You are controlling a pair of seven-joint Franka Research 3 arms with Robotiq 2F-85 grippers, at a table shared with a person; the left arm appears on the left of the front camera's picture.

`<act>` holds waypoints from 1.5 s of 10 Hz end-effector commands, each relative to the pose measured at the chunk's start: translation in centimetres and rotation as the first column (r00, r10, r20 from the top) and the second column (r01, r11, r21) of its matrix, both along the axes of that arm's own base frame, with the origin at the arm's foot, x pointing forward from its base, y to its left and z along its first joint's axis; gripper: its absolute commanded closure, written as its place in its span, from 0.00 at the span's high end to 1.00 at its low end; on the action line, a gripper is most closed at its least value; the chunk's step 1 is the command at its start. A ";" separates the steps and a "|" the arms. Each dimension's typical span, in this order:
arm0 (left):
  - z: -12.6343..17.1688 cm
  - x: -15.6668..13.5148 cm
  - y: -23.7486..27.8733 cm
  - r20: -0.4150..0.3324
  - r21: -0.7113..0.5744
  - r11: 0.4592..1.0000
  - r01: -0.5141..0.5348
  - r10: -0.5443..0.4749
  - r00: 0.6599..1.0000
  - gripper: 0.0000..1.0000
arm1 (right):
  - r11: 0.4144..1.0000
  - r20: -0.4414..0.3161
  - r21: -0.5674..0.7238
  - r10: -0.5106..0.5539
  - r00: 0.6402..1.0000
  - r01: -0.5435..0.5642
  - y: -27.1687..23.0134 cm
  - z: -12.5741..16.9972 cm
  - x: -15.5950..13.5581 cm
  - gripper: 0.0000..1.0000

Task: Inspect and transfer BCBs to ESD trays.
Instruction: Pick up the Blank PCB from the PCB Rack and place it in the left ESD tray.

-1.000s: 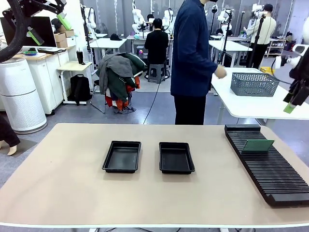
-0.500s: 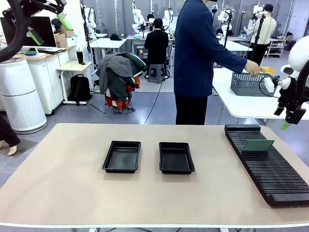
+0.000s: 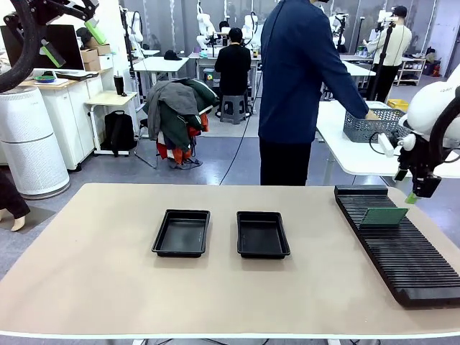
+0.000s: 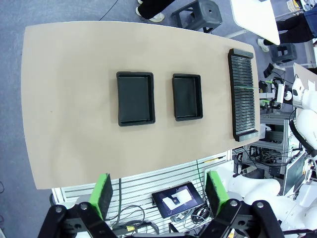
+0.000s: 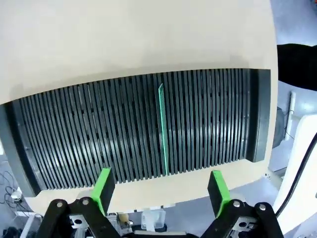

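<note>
Left jaws: spread wide, the green pads (image 4: 103, 194) well apart with only air between them.
Left gripper (image 4: 159, 194): hung high above the table (image 4: 69, 99), looking down at a slant on the whole top.
Right jaws: also parted, gripping nothing.
Right gripper (image 5: 160, 190): hovered over the rack (image 5: 99, 129); in its wrist view the board's line ran up from between its two pads. In the front view it hung over the rack's far right corner, above and just to the right of the board, apart from it.
BCB (image 3: 383, 215): one green board stood on edge in a slot of the rack, near the far end. It leaned slightly and lay crosswise to the rack's length.
ESD trays (image 3: 182, 233): two black trays sat side by side near the middle of the table, a small gap between them, their dark floors showing. Both lay well apart from the rack.
Rack: long, black and ribbed, it lay along the table's right side.
Person (image 3: 295, 86): stood beyond the far edge, turned toward another table, one hand (image 3: 371, 115) at the rim of a grey basket (image 3: 374, 128).
</note>
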State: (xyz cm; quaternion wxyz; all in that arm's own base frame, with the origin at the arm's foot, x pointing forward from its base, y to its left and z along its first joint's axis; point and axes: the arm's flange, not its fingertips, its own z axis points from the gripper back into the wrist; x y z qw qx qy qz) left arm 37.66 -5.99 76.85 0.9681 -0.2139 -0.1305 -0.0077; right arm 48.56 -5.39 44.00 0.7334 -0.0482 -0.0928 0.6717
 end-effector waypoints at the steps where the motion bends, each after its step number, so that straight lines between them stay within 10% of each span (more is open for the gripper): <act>1: -0.1 0.0 0.1 0.002 0.001 1.000 0.007 -0.007 1.000 1.00 | 0.999 0.020 -0.031 0.045 0.999 -0.044 -0.2 -1.7 0.5 1.00; 15: -0.1 0.0 0.1 0.002 0.001 1.000 0.007 -0.007 1.000 1.00 | 0.996 -0.065 0.037 0.080 0.995 -0.078 -0.6 -7.5 4.1 1.00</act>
